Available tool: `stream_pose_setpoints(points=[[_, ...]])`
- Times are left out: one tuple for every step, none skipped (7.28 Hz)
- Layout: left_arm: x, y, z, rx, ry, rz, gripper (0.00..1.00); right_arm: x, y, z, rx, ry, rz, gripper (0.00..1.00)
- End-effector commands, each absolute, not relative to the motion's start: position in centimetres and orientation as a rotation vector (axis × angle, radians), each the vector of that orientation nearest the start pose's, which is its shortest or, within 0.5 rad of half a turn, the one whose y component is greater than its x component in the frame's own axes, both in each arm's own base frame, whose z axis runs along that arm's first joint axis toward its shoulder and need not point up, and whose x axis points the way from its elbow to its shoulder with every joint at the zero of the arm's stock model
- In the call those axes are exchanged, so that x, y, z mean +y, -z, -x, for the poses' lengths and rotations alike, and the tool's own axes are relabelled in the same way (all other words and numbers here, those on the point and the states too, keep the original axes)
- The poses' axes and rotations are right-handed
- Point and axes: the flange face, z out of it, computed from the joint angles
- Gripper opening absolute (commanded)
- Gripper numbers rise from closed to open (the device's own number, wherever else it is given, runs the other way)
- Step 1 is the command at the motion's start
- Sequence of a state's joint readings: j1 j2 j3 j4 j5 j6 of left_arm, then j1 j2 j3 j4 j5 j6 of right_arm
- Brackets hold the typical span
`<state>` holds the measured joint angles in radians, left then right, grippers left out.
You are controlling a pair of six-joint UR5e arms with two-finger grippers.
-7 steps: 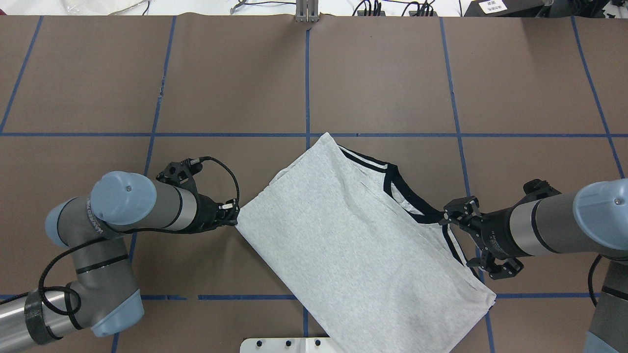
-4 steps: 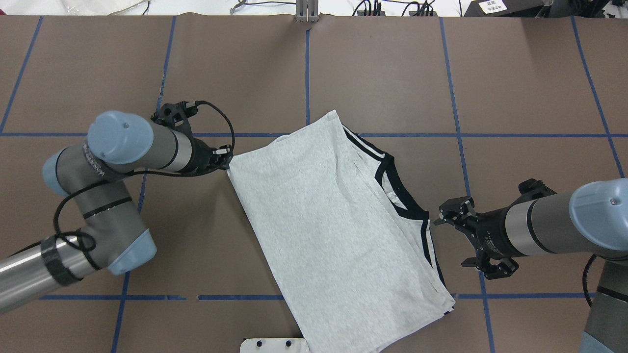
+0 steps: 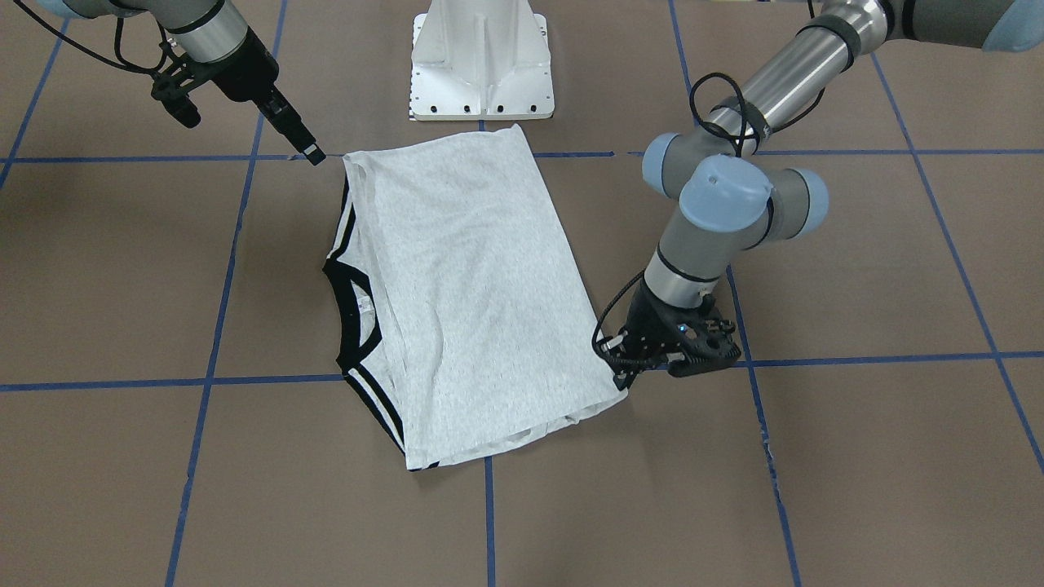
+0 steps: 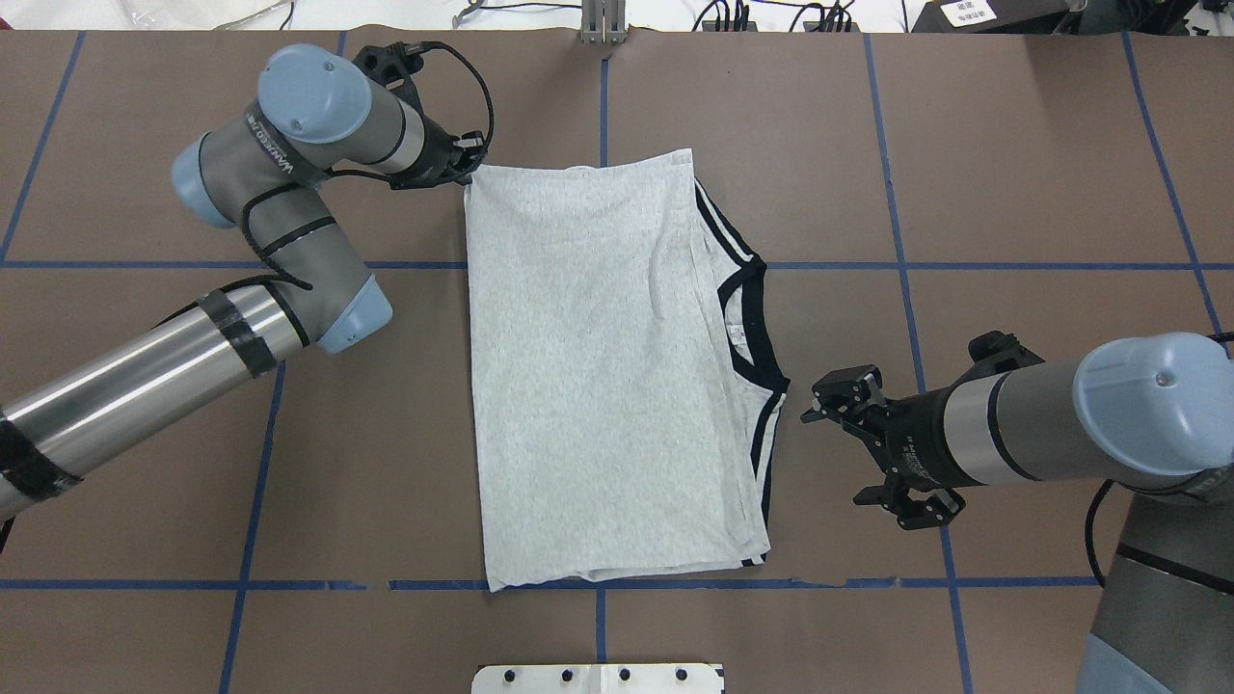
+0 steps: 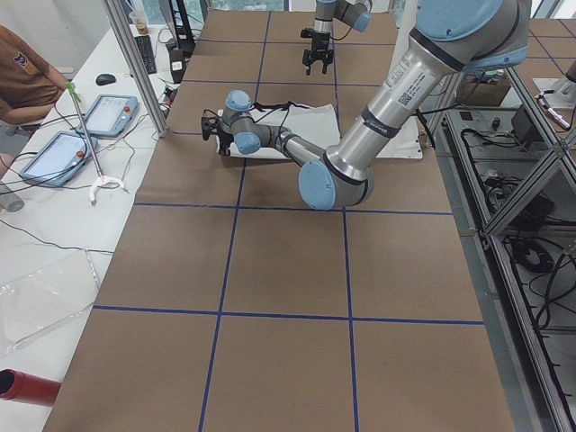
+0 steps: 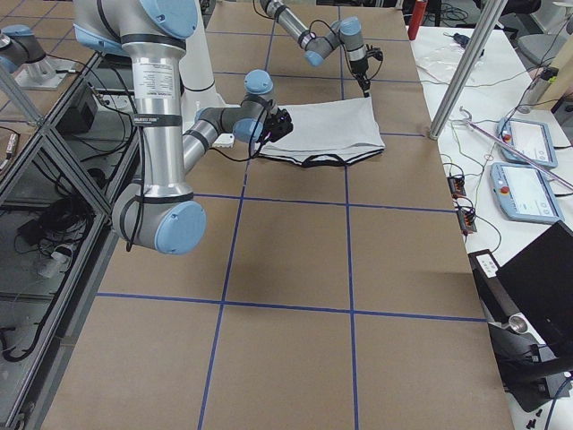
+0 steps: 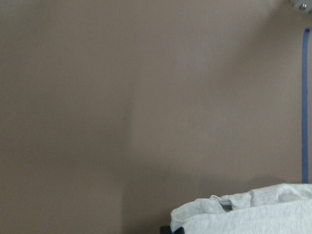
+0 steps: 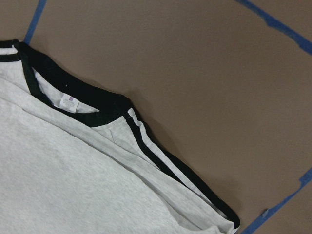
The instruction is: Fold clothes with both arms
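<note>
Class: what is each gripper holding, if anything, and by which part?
The left gripper pinches the T-shirt by the far corner of its folded edge; the right gripper is open, holding nothing.

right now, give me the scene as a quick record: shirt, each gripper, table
garment: T-shirt, grey, folded crosswise, lying flat
trim showing: black collar and striped shoulders, along the edge on the robot's right
left gripper: shut on the T-shirt's far corner
right gripper: beside the collar edge, clear of the cloth; open
table: brown surface, blue tape grid
</note>
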<state>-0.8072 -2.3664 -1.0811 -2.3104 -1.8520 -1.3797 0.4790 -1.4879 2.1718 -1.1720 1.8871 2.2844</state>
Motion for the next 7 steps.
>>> stream_pose_setpoints(points=[[-68.0, -30.8, -48.4, 1.055, 0.401, -0.323, 0.46, -31.7, -28.3, 39.3, -1.087, -0.888, 0.422, 1.0], [-68.1, -30.1, -48.2, 1.061, 0.381, -0.339, 0.51, -32.4, -27.8, 41.0, -1.088, -0.885, 0.422, 1.0], [-67.6, -28.7, -47.7, 1.084, 0.376, -0.347, 0.54, -32.8, -26.8, 43.1, -1.062, -0.89, 0.419, 1.0], [-66.3, -27.6, -46.7, 1.112, 0.348, -0.317, 0.54, -32.4, -24.7, 45.9, -1.011, -0.9, 0.389, 1.0], [-64.2, -28.0, -45.0, 1.152, 0.307, -0.27, 0.54, -31.2, -23.9, 48.7, -0.96, -0.897, 0.356, 1.0], [-62.4, -27.7, -41.9, 1.188, 0.287, -0.263, 0.54, -29.4, -24.5, 50.9, -0.938, -0.886, 0.321, 1.0], [-60.7, -26.9, -40.4, 1.193, 0.274, -0.235, 0.54, -28.2, -25.2, 52.8, -0.92, -0.873, 0.291, 1.0]])
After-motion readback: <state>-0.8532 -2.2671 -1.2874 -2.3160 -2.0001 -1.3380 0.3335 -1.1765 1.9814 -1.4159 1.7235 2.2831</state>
